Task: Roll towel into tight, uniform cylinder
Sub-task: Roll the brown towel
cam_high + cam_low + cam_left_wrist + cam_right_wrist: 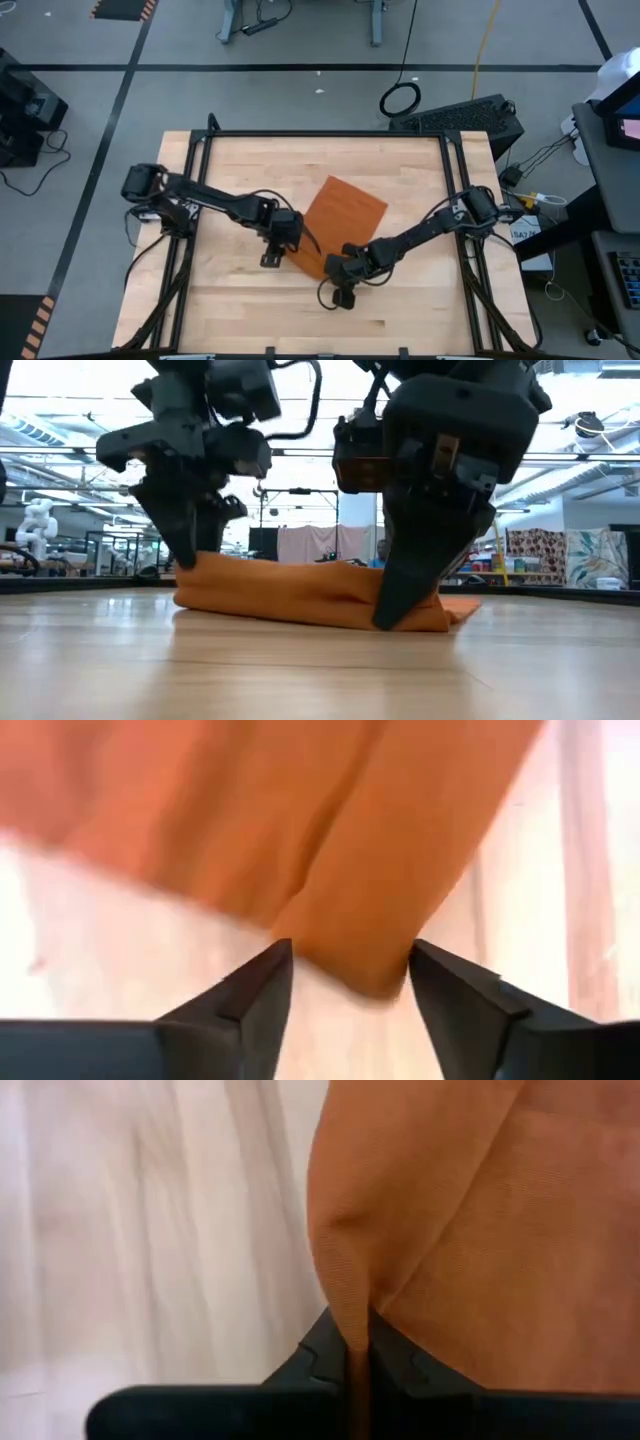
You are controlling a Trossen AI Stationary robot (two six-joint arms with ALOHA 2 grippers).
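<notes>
The rust-orange towel (345, 208) lies slantwise on the middle of the wooden table. Its far part is flat, and its near edge is bunched into a thick fold (300, 595). My left gripper (275, 250) is open at the fold's left end (350, 955), which lies between its two fingertips. My right gripper (340, 272) is shut on the towel at the fold's right end, with its fingers (400, 595) down at table height. My left gripper stands with a finger on each side of the fold's left end; whether either finger touches the cloth I cannot tell. My right gripper pinches a raised ridge of the towel (352, 1315) between its two fingers, a fold of cloth and not a single edge. The fingers slant down from above and from the right. The towel lies on the table around the pinch.
Bare wood (240, 300) stretches on all sides of the towel. Black frame rails (320, 133) run along the table's far edge and down both sides. Room clutter shows beyond the table in the low view.
</notes>
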